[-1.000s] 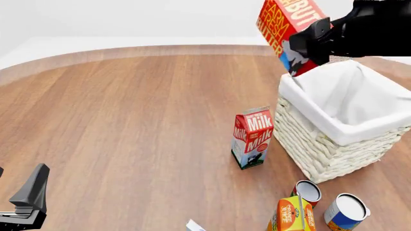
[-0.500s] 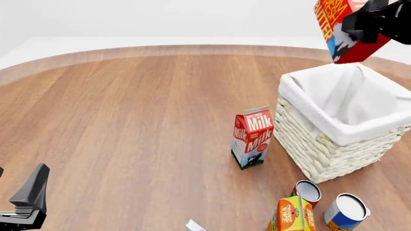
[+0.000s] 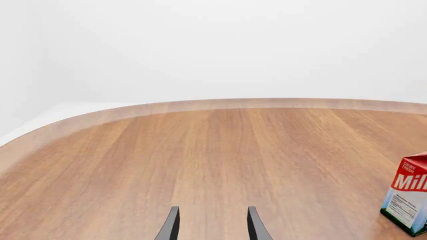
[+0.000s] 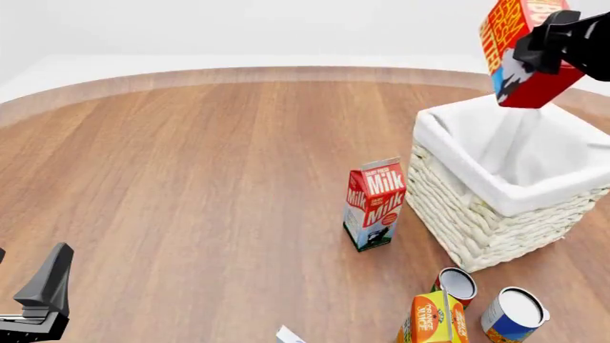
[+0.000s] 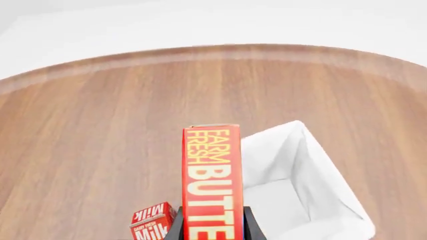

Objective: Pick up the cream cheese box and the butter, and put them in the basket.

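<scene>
Front view: the red oblong butter box with yellow lettering [image 4: 519, 53] is held clamped in the right tool [image 4: 553, 44], raised above the large white woven wicker basket with cloth lining [image 4: 496, 207]. Below the tool, beside the basket, a red-and-white milk carton [image 4: 373, 204] is seen standing on the wooden counter [image 4: 191, 179]. The left tool [image 3: 210, 225] is parted, with nothing held.

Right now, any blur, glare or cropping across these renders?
Front view: sharp, even light, faint shadows; butter and the cream cheese box are cut by the frame edges. Left wrist view: clean, milk carton cropped. Right wrist view: butter lettering crisp, basket lining washed out.
</scene>
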`<action>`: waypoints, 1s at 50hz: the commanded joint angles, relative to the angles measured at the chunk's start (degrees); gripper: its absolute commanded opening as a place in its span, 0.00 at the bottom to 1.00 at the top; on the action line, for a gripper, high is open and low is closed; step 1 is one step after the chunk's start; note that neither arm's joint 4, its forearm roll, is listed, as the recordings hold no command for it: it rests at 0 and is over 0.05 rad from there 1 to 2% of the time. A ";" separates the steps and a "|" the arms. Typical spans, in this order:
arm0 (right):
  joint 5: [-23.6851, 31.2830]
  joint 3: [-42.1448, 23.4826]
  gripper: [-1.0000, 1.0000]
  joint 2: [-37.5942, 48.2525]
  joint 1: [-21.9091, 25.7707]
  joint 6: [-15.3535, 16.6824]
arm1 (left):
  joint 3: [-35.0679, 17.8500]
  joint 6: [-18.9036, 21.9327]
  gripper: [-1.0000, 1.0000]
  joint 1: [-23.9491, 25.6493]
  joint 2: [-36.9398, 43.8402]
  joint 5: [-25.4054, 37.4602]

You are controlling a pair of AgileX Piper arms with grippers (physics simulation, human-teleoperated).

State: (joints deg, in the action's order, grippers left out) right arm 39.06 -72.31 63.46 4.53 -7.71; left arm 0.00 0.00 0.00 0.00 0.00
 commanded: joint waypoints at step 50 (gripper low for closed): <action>-11.60 13.92 0.00 -3.22 -3.42 -16.21 | 0.00 0.00 1.00 0.00 0.00 0.00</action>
State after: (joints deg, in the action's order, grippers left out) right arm 30.24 -60.05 61.19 1.33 -20.87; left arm 0.00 0.00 0.00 0.00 0.00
